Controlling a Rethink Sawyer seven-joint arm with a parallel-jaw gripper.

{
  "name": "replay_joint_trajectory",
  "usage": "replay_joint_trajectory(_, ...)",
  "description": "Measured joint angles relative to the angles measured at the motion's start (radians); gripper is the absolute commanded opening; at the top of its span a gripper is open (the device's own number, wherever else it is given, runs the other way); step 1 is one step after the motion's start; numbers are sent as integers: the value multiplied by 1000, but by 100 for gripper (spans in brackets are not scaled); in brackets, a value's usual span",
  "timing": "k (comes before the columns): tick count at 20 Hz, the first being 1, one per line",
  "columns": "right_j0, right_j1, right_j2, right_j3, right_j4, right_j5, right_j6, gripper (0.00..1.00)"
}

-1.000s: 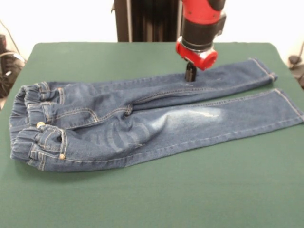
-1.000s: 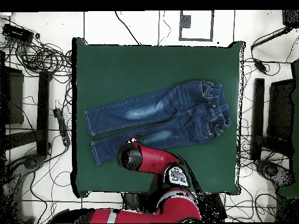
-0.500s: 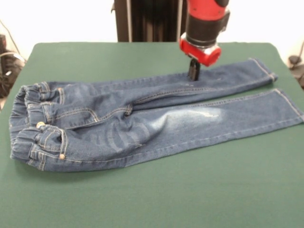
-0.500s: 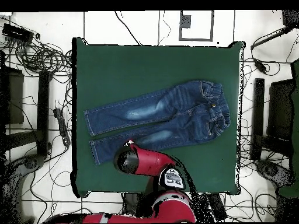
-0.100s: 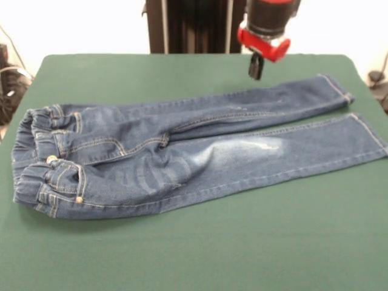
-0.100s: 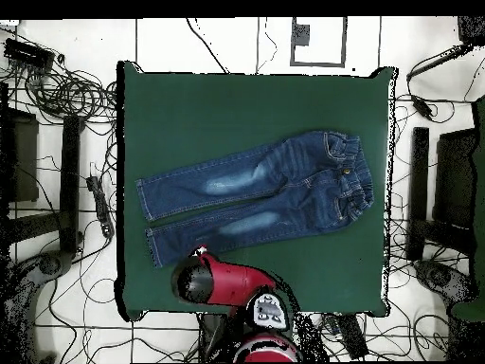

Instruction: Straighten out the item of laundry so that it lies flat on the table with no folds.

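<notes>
My claw (image 5: pixel 256 68) hung above the bench (image 5: pixel 182 254), clear of the jeans (image 5: pixel 182 154), over the bare green just past the far leg. Its two dark tips looked pressed together with nothing between them.

The jeans lay spread across the middle of the bench, their long axis running along the bench's length. In the front view the elastic waistband (image 5: pixel 30 157) pointed left and the two hems pointed right; from overhead the jeans (image 6: pixel 256 194) read the other way round, waist to the right and hems to the left, slightly slanted. The legs lay side by side, parting a little toward the cuffs. A faded whitish patch (image 5: pixel 242 148) showed on the nearer thigh, and the cloth bunched and creased around the seat and waistband, where the metal button (image 5: pixel 51 159) sat.

Against the frames a second and half a second before, my claw had lifted off the far leg, where its tips had been touching the denim, and had drawn back toward the bench's far edge. The jeans themselves lay just as they had, same creases, same slant.
</notes>
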Motion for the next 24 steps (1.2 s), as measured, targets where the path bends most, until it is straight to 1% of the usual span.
replay_joint_trajectory(3, -1, -23, -14, 35, 0, -2, 0, 0)
replay_joint_trajectory(11, -1, -29, -41, 34, 0, -1, 0, 0)
replay_joint_trajectory(15, 9, -28, -48, 10, 0, 10, 0, 0)
replay_joint_trajectory(19, 34, -28, -62, -37, 0, 41, 0, 0)
replay_joint_trajectory(24, 60, -43, -78, -96, -1, 119, 0, 0)
